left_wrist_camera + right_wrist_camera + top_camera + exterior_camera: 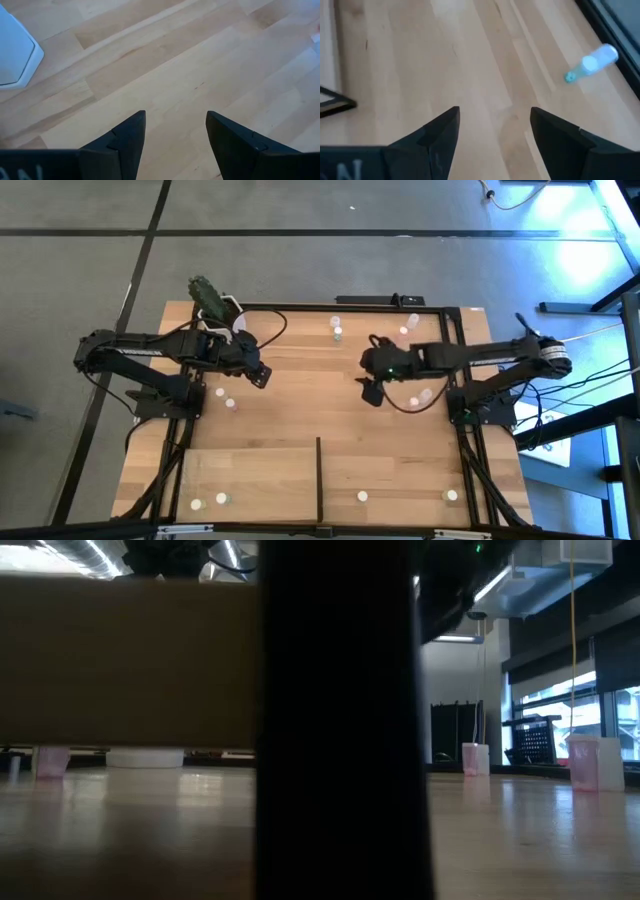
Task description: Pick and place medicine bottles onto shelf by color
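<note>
Small white-capped medicine bottles stand scattered on the tabletop: two at the far middle [337,329], two at the far right [410,326], two near my left arm [226,398] and two under my right arm [421,397]. The shelf [260,475], a paler panel at the near edge with a black divider [318,478], carries two bottles on its left half [209,501] and two on its right half [362,496]. My left gripper [262,377] hovers open over bare wood [175,125]. My right gripper [370,388] also hovers open [495,120], with a green-tinted bottle [590,64] ahead of it.
A white hexagonal pot [12,55] with a cactus [212,298] stands at the far left corner. A black frame runs along the table's far and side edges [400,302]. In the low view the divider [340,720] blocks the middle, with pink bottles [475,758] on either side.
</note>
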Controlling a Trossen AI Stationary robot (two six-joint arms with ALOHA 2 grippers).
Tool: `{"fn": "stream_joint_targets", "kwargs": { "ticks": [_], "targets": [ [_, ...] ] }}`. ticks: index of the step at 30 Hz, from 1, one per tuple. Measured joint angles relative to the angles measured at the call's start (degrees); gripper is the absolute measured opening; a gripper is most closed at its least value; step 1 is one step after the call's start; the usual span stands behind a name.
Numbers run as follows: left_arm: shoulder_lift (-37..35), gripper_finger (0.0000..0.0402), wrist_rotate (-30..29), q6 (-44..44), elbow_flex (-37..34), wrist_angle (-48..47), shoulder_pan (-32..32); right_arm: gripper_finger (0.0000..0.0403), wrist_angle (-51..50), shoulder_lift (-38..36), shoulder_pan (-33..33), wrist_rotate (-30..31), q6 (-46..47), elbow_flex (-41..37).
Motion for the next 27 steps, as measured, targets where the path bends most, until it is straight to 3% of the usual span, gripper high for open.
{"fn": "stream_joint_targets", "kwargs": {
  "ticks": [11, 20, 27],
  "targets": [
    [0.0, 0.0202, 0.1, 0.5, 0.0, 0.0, 0.0, 0.0244, 33.8, 0.8, -6.4, 7.1, -2.9, -18.4],
    [0.0, 0.0202, -0.1, 1.7, 0.0, 0.1, 0.0, 0.0244, 47.5, 0.8, -10.2, 6.9, -2.8, -28.2],
    [0.0, 0.0202, -0.3, 4.0, 0.0, 0.9, 0.0, 0.0244, 53.5, 3.9, -12.5, 6.8, -3.1, -30.4]
  ]
}}
